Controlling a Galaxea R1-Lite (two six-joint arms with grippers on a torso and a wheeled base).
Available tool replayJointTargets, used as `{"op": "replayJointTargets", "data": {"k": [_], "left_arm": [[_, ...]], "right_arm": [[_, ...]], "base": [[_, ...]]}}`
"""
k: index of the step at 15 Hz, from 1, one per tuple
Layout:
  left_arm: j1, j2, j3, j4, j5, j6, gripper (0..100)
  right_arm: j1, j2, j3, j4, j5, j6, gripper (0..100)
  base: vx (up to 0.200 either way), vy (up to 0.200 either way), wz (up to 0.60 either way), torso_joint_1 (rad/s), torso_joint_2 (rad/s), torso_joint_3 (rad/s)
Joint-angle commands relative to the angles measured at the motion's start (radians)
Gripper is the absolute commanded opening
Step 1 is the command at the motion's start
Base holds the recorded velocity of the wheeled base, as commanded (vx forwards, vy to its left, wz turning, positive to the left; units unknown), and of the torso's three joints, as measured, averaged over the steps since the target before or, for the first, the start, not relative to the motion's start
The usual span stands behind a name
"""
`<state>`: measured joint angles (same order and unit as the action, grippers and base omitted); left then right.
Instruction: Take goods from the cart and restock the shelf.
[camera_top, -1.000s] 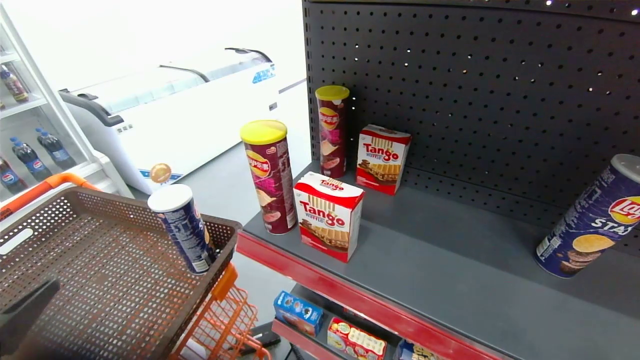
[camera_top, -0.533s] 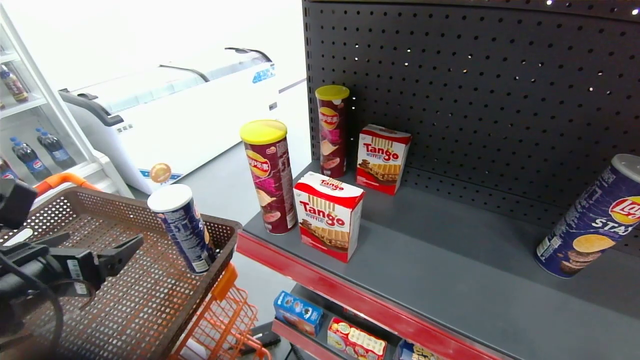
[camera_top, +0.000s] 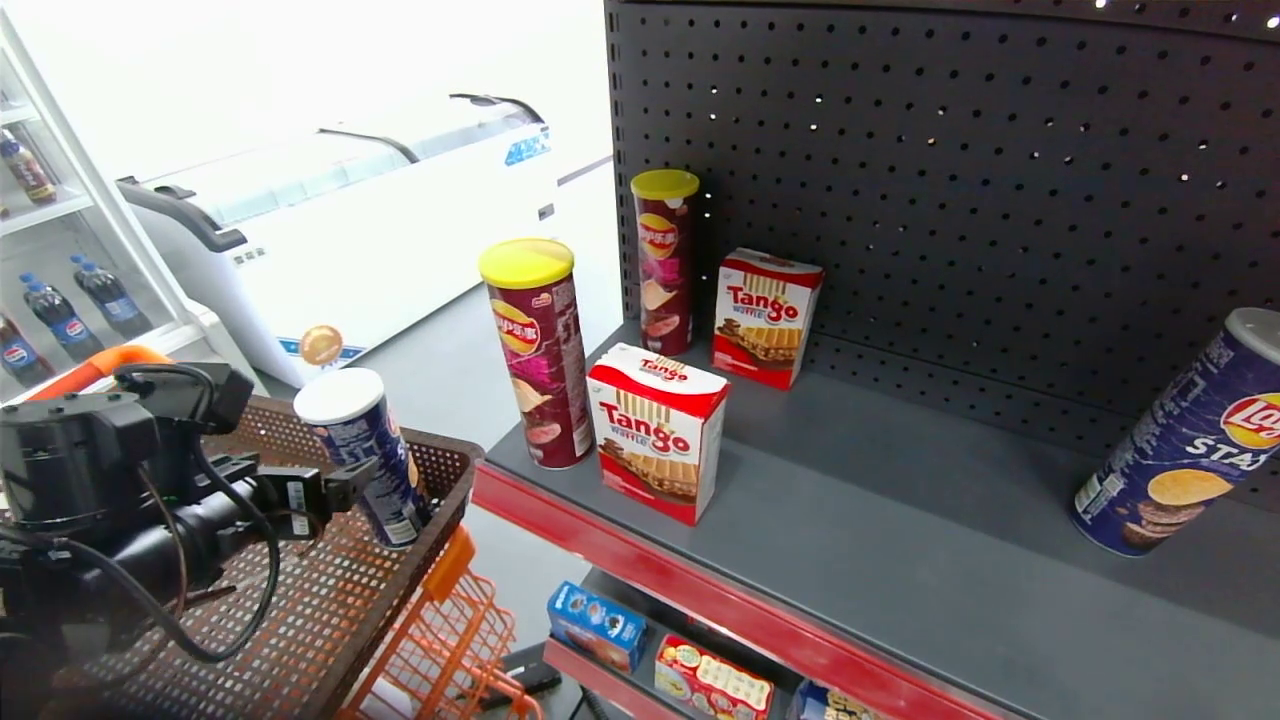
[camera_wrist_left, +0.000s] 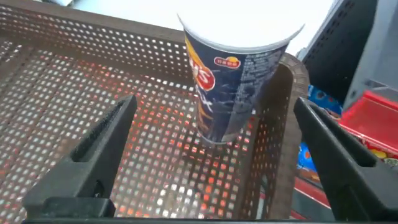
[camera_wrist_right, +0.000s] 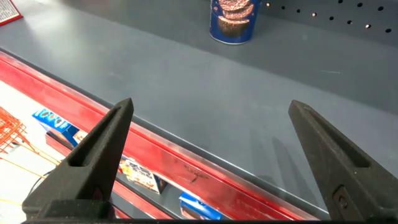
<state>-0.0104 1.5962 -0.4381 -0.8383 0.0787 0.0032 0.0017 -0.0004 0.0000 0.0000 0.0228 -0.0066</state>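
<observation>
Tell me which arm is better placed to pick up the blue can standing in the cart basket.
Left. The left tool, open, is over the basket, pointed at the blue can just ahead. The right tool is open above the grey shelf board, far from that can.

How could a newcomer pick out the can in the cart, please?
Find the brown mesh cart basket. A can stands in its corner nearest the shelf. It is dark blue, white-lidded; the nearby shelf cans are maroon, yellow-lidded.
</observation>
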Motion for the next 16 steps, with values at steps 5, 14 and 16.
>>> {"op": "replayJointTargets", "data": {"k": [5,14,16], "left_arm": [[0.003,0.251,-0.030,-0.205,0.003,0.003,100],[0.026,0.372,-0.123,-0.257,0.004,0.003,100],[0.026,0.387,-0.143,-0.255,0.004,0.003,100]], "right_arm": [[0.000,0.000,0.000,0.000,0.000,-0.001,100],[0.000,0.000,0.000,0.000,0.000,0.000,100],[0.000,0.000,0.000,0.000,0.000,-0.001,100]], "base": [[0.000,0.000,0.00,0.000,0.00,0.000],[0.000,0.000,0.00,0.000,0.00,0.000],[0.000,0.000,0.00,0.000,0.00,0.000]]}}
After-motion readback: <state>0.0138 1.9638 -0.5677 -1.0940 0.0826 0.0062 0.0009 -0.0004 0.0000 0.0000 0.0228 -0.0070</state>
